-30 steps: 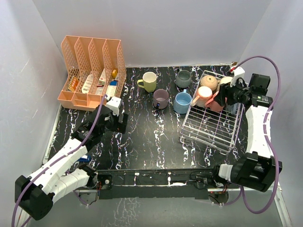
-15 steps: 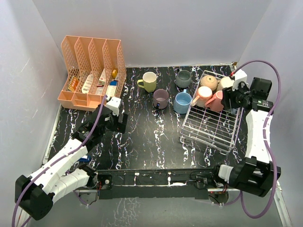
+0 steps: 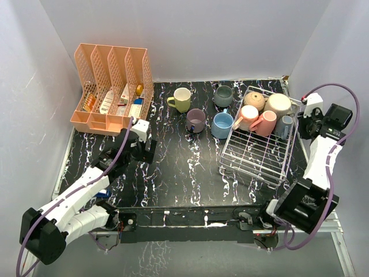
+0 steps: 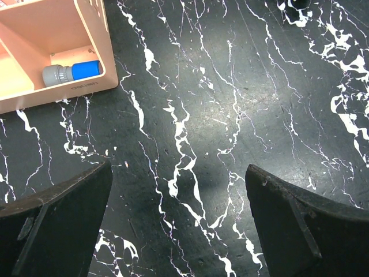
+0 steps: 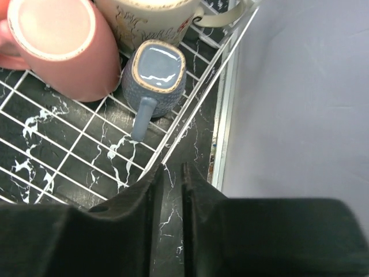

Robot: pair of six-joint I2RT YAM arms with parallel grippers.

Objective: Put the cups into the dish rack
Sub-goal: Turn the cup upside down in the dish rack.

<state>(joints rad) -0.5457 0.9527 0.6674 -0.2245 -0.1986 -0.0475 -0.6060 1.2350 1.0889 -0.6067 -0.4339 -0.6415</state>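
The dish rack [image 3: 253, 157] stands at the right. Inside its far end sit a tan cup [image 3: 254, 100], a cream cup [image 3: 278, 105], two pink cups [image 3: 247, 117] and a grey-blue cup [image 3: 283, 126]. To its left, a yellow-green cup [image 3: 181, 99], a grey cup [image 3: 223, 96], a mauve cup [image 3: 196, 120] and a light blue cup [image 3: 222, 124] stand on the table. My right gripper [image 3: 304, 122] [image 5: 173, 168] hangs just outside the rack's right rim [image 5: 190, 109], near the grey-blue cup [image 5: 154, 75], jaws almost together and empty. My left gripper [image 3: 144, 151] [image 4: 177, 173] is wide open over bare table.
A peach slotted organizer [image 3: 112, 86] with small bottles stands at the back left; its corner [image 4: 109, 63] and a blue-capped bottle [image 4: 72, 72] lie close ahead of the left gripper. The enclosure's right wall [image 5: 300, 86] is right beside the right gripper.
My right gripper has left the grey-blue cup in the rack, pulled back rightward past the rim, and narrowed its jaws. The left arm crept slightly right.
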